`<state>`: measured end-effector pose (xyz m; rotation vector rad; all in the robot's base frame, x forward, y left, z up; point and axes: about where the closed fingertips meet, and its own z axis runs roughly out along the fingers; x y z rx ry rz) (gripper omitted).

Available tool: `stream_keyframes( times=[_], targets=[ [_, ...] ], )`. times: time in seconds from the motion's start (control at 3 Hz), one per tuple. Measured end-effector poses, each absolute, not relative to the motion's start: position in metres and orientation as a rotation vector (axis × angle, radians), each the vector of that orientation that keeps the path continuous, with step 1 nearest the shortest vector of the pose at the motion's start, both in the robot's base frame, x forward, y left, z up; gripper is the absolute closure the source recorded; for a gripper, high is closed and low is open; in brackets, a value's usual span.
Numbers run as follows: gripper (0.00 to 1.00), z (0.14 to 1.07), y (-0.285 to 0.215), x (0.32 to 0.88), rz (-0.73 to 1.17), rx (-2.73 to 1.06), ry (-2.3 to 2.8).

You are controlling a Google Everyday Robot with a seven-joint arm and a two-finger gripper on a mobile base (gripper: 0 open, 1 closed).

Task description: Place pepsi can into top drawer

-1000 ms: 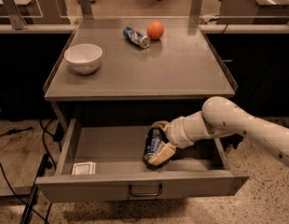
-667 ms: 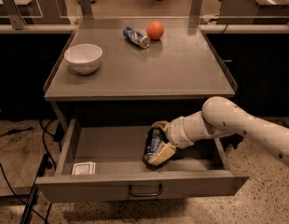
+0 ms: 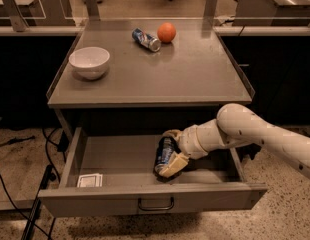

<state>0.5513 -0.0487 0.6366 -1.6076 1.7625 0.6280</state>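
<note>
i see the arm (image 3: pixel 245 130) reaching in from the right, gripper (image 3: pixel 168 153) low inside the open top drawer (image 3: pixel 95 199), jaws opening around the pepsi can (image 3: pixel 163 151): dark blue, slightly tilted.

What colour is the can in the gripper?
Dark blue pepsi can, gripper inside top drawer; camera view.

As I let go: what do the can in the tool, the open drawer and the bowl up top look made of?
The pepsi can, between the tool's opening fingers inside the top drawer: likely thin metal, glossy blue print. The drawer: grey sheet metal, matte, flat folded panels. The white bowl: probably glazed ceramic, plastic possible; smooth soft sheen.
</note>
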Motion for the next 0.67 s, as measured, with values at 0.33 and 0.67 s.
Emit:
stream_keyframes(
  times=[0.33,0.67],
  targets=[
    [0.0,0.6366,-0.0487,0.5513,0.628,-1.608,1.762],
    [0.0,0.6366,-0.0487,0.5513,0.628,-1.608,1.762]
  ],
)
